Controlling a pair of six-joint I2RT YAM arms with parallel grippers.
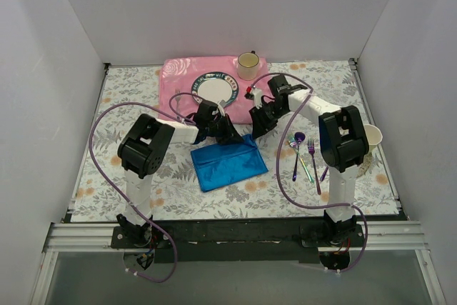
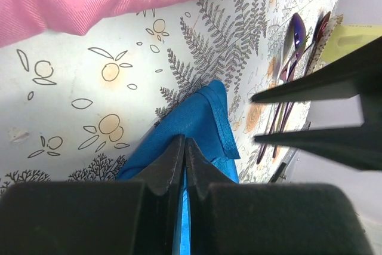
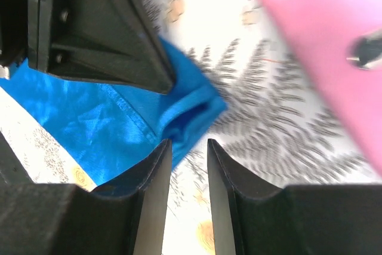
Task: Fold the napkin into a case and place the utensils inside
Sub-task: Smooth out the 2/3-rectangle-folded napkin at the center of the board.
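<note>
Top external view: napkin (image 1: 230, 168) lies mid-bench (image 1: 128, 98), just on the near side of the pink placemat (image 1: 182, 76), w/ the utensils (image 1: 305, 153) well apart to its right. It looks doubled into a rough rectangle. Long axis runs left-right, right end tipped slightly toward the far side. Its far-right corner is lifted toward both arms.

Left gripper (image 2: 184, 160) is pressed together, pinching the napkin's far edge. Right gripper (image 3: 188, 150) is spread, nothing between the jaws; the hemmed corner sits just beyond its tips.

Step in hand, prob.: the next fold toward a narrow case. To do it well, the right gripper should take all layers at that corner before closing, not just the top 1. Then both arms should carry the edge together, parallel to the long axis, so the hems line up & 1 end is left open for the utensils.
</note>
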